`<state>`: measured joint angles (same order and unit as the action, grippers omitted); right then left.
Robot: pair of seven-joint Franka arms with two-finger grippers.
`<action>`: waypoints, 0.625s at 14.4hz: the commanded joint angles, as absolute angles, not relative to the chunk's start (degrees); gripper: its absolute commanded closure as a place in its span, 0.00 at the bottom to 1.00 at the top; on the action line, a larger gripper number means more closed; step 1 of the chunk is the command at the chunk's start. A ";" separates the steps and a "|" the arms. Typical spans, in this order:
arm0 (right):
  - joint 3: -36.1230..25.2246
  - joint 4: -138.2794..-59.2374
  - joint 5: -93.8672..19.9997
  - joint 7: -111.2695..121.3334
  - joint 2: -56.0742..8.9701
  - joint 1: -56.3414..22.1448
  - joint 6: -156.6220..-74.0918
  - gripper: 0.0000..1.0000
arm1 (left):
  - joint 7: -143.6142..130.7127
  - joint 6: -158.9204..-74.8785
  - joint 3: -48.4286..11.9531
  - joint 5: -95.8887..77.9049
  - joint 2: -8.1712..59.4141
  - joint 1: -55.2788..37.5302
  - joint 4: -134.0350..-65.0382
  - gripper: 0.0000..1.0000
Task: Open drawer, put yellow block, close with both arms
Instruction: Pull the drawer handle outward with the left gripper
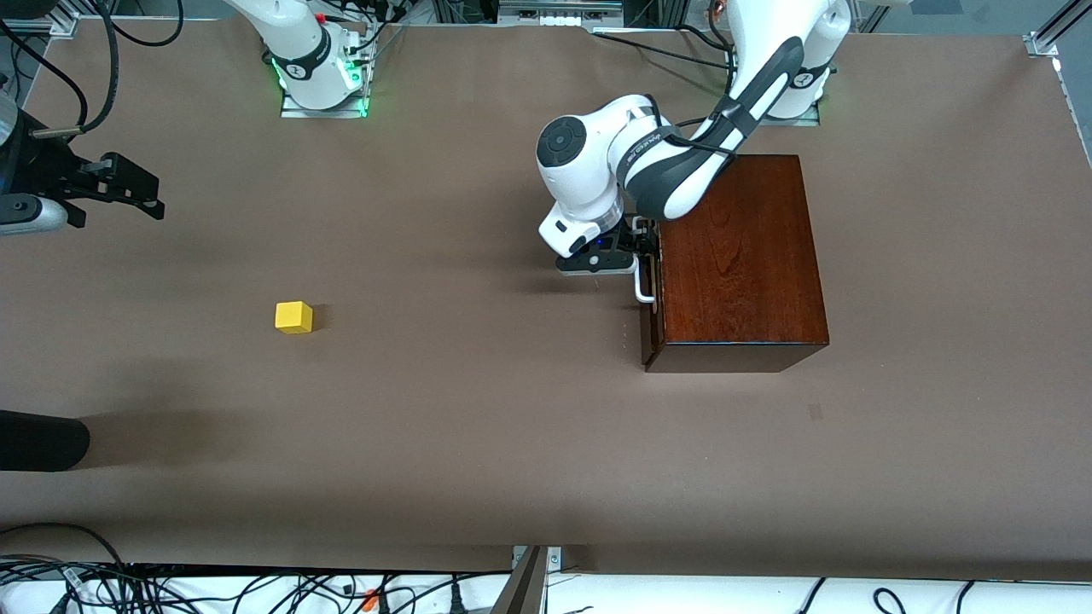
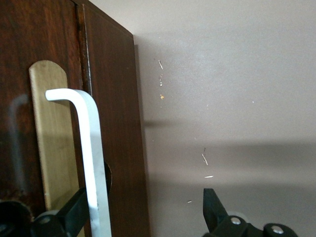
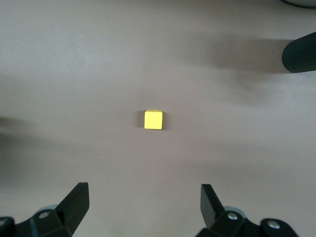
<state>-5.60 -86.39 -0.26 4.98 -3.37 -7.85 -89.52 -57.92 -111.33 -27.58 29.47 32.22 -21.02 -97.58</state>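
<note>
The drawer (image 1: 650,328) sits shut in the dark mahogany box (image 1: 738,256), its front facing the right arm's end of the table. My left gripper (image 1: 638,249) is at the white handle (image 1: 645,288). In the left wrist view the left gripper (image 2: 145,197) is open and straddles the handle (image 2: 91,158): one finger (image 2: 74,212) lies between bar and drawer front, the other (image 2: 212,207) hangs over bare table. The yellow block (image 1: 293,317) lies alone on the table toward the right arm's end. My right gripper (image 1: 145,192) hovers open, high above the table. The block (image 3: 153,119) shows beneath the right gripper (image 3: 143,192), clear of its fingers.
A black rounded object (image 1: 43,439) juts in at the table's edge, nearer the front camera than the block, and also shows in the right wrist view (image 3: 301,52). Brown table (image 1: 478,409) stretches between block and box. Cables run along the near edge.
</note>
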 commanded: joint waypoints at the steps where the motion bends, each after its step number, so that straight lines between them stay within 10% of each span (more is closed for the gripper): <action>1: -5.71 -84.99 -1.32 4.66 -3.96 -7.56 -89.03 0.00 | -59.50 -111.62 -27.60 31.99 33.05 -21.09 -96.94 0.00; 9: -5.71 -84.99 -1.32 4.66 -3.96 -7.56 -89.03 0.00 | -60.73 -111.62 -27.69 32.08 33.48 -21.80 -95.89 0.00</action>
<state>-5.63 -86.38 -0.26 4.98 -3.37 -7.84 -89.52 -59.00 -111.65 -27.63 29.98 32.65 -21.25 -97.07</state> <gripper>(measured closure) 0.000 0.000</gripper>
